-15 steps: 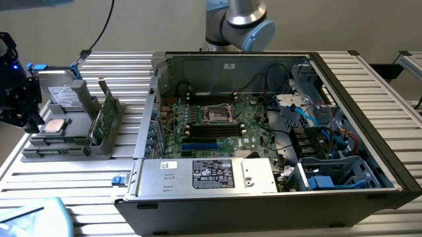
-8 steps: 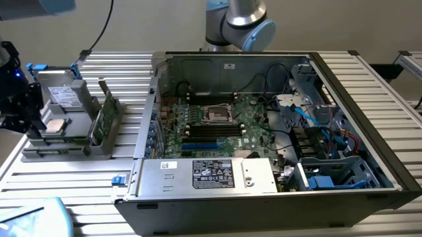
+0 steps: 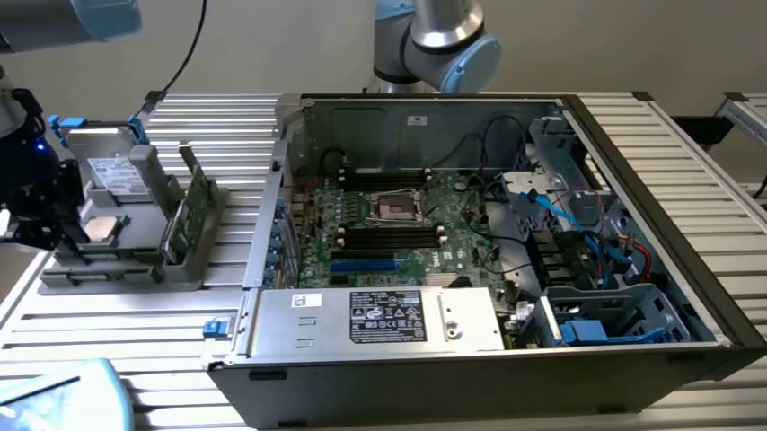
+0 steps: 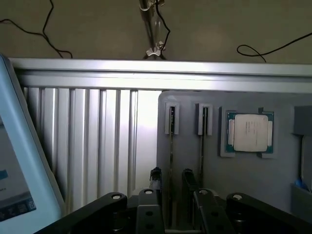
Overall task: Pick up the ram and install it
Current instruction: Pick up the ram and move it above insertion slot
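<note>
We see the ram [image 3: 199,215], a long, thin, dark-green circuit-board stick, standing on its long edge in a grey plastic parts holder [image 3: 120,274]. The holder sits on the ribbed aluminium table [image 3: 180,323], to the exterior view's left of the open black computer case [image 3: 480,386]. From the wrist view the stick appears edge-on as a thin line, with a second stick [image 4: 202,151] just beside it and a square silver-and-tan processor chip [image 4: 248,132] further along the holder.

The black two-finger gripper [image 4: 171,176] holds nothing. Its fingers [image 4: 155,176] stand apart and line up either side of the nearer stick. We cannot tell how close above it they are.

We judge the ram light and stiff but fragile: the board can flex or crack, and its chips and contact edge should not be squeezed. The sensible hold is across the two flat faces near the middle of the top edge, keeping it upright. The memory slots [image 3: 383,235] on the green motherboard [image 3: 455,224] look unfilled.
</note>
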`<state>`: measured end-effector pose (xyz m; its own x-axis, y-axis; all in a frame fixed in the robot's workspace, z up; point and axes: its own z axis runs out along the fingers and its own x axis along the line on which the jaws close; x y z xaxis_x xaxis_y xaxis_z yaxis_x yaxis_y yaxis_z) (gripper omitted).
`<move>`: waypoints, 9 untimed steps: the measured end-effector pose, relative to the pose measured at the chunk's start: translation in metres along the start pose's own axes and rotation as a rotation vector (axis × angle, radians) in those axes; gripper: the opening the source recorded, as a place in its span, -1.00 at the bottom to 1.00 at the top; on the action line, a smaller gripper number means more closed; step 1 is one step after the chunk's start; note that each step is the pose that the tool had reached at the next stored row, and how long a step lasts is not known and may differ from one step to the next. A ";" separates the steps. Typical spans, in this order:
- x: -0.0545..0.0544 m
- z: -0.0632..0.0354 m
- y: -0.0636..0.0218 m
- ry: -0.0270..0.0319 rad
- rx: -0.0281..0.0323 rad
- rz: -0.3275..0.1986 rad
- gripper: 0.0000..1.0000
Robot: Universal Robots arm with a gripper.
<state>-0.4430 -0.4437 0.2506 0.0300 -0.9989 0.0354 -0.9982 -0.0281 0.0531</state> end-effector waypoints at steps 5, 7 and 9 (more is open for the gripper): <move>0.000 0.0072 -0.0006 0.0003 0.0035 -0.020 -0.38; 0.000 0.0103 -0.0008 0.0004 0.0046 -0.027 -0.38; 0.000 0.0134 -0.0010 0.0006 0.0057 -0.034 -0.38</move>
<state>-0.4427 -0.4446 0.2372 0.0636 -0.9974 0.0343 -0.9969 -0.0619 0.0486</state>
